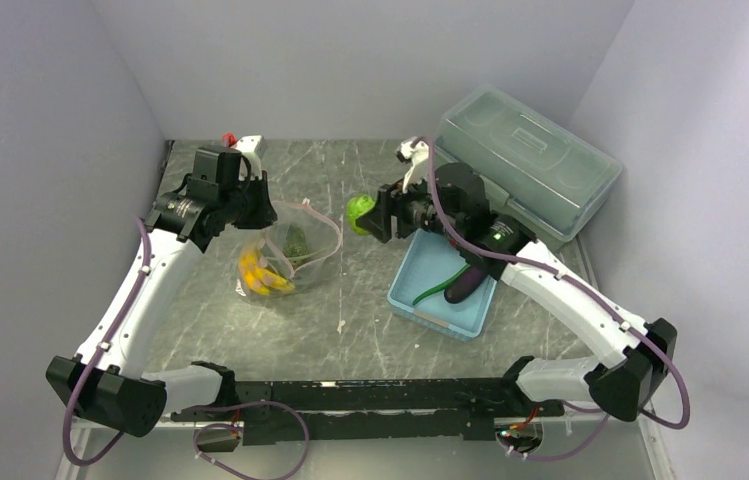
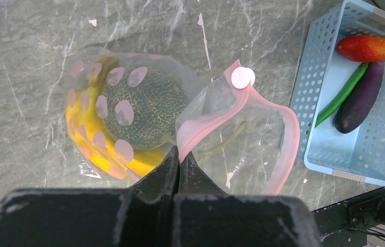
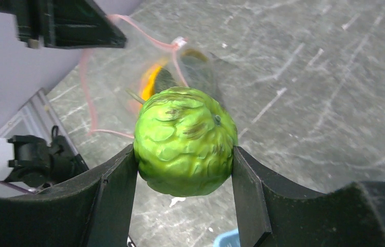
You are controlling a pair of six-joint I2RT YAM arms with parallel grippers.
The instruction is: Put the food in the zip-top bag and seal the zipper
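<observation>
In the top view the left arm (image 1: 165, 270) reaches from the lower left up to the bag (image 1: 315, 232), which lies left of centre on the grey marbled counter (image 1: 350, 330). The left jaws are clenched on the edge of the bag's mouth. The left wrist view shows them pressed together at the lower middle of the frame, with the pink zipper (image 2: 289, 139) pinched between them. From that pinch the strip loops up to a round white tab (image 2: 242, 77) and out to the right, so the mouth stands open. Inside the bag, toward the left of that frame, the bananas (image 2: 79, 139) curl around the melon (image 2: 149, 110) and touch it. Pale pink dots printed on the plastic lie over both.

Just right of the bag's mouth in the top view, the right jaws are grasping the lime-green fruit (image 1: 358, 213), which is held above the counter. In the right wrist view the bumpy green fruit fills the centre, a black jaw pressed on each side, with the open bag beyond it at the upper left.

Further right, the blue basket (image 1: 428, 300) sits on the counter under the right arm (image 1: 560, 290). It holds the eggplant (image 2: 360, 98), the long green vegetable (image 2: 342, 95) just beside it, and the orange-red piece (image 2: 367, 48) at the top of the left wrist frame. At the upper right of the top view stands the lidded box (image 1: 530, 160), near the basket.
</observation>
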